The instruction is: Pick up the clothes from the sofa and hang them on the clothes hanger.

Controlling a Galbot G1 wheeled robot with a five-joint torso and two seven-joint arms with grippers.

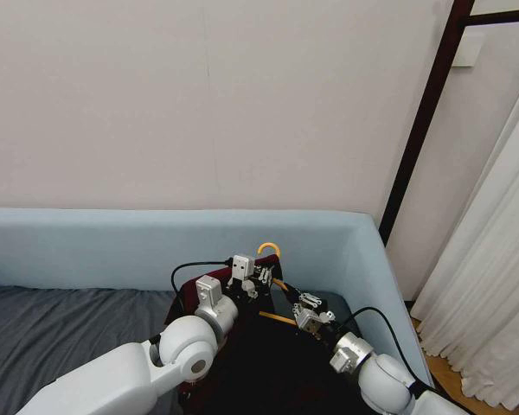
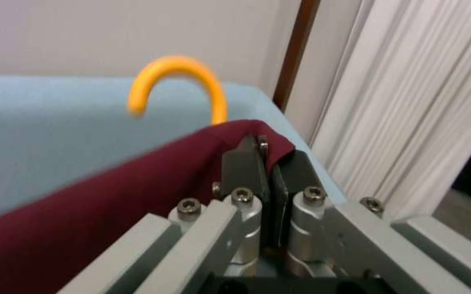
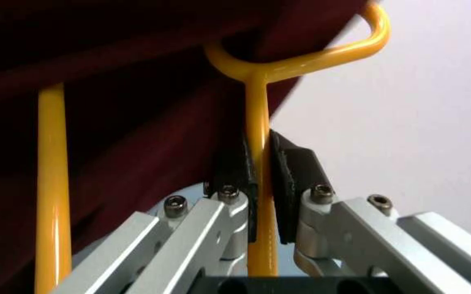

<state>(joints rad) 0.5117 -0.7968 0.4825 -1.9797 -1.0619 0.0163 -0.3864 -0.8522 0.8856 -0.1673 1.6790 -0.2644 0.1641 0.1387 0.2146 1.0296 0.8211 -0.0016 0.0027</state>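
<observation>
Head view, garment (image 1: pixel 268 363) on hanger (image 1: pixel 269 249), sofa (image 1: pixel 86 251)

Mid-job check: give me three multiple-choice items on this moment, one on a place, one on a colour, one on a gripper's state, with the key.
1. Where is the maroon garment?
A. Above the light-blue sofa, near its right end
B. On the floor
C. On a wall hook

2. What colour is the clothes hanger?
A. White
B. Black
C. Yellow

3. How is the right gripper?
A. Open, clear of the hanger
B. Shut on the hanger's rod
C. Shut on the garment

Key:
1 A: the head view shows the garment between both arms over the sofa seat, with the left gripper pinching its edge.
2 C: the hook and rods are yellow in both wrist views.
3 B: its pads clamp the yellow rod from both sides.
</observation>
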